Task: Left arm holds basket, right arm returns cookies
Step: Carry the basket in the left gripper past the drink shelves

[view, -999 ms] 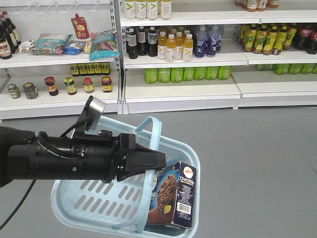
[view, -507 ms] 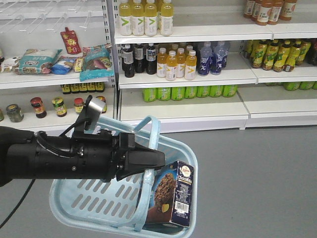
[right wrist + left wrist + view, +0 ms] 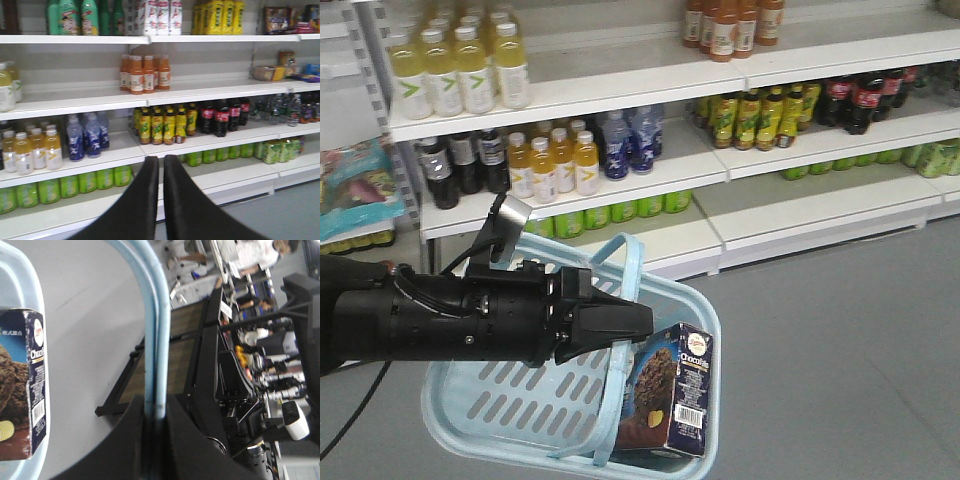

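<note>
White drink shelving [image 3: 620,92] has slid left across frame since a second ago; black cylindrical left arm [image 3: 440,325] and light blue slotted plastic basket [image 3: 510,400] hold lower left, left gripper [image 3: 642,322] pinching the hoop handle [image 3: 156,340]. Dark navy rectangular cookie box [image 3: 680,390] stands on end at the basket's lower-right corner, long axis near vertical, barcode panel facing camera. Hold done, return not started: right gripper [image 3: 161,167] is pressed together on nothing.

The basket [image 3: 520,405] is light blue with slotted sides, the cookies box [image 3: 682,400] dark navy with a brown band.
</note>
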Motion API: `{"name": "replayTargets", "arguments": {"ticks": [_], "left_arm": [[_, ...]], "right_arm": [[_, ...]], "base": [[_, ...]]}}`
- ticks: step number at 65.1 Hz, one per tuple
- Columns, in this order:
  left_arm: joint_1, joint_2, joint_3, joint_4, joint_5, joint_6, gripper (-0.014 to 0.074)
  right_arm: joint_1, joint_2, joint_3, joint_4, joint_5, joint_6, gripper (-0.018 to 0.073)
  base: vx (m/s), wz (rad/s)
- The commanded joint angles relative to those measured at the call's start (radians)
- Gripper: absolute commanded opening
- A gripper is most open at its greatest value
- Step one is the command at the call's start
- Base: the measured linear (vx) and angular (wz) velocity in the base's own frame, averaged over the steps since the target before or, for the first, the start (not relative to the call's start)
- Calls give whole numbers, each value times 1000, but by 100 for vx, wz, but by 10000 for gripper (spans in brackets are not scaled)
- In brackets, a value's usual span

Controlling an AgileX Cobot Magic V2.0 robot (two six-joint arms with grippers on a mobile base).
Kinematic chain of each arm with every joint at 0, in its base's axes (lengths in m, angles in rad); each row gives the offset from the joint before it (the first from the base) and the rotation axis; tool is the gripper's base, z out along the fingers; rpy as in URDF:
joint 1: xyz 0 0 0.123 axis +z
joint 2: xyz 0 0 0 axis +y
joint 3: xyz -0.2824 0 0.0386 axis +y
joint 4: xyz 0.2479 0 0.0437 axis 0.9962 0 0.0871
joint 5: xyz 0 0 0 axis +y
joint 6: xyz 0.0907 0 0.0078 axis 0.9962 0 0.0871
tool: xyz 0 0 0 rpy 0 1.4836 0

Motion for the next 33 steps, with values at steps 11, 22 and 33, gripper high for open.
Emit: {"name": "replayTargets", "arguments": {"ticks": [11,22,33], "left_arm": [[-4,-41,-31,-116,56,6,-3],[-3,-41,-31,-116,57,6,-3],[-3,-41,-31,-116,57,6,-3]], "right_arm": [[-3,-13,18,-11,-73,-3,-6],[-3,-13,18,-11,-73,-3,-6],[-3,-13,18,-11,-73,-3,-6]], "base": [[32,-66],[30,-65],[28,-68]]}}
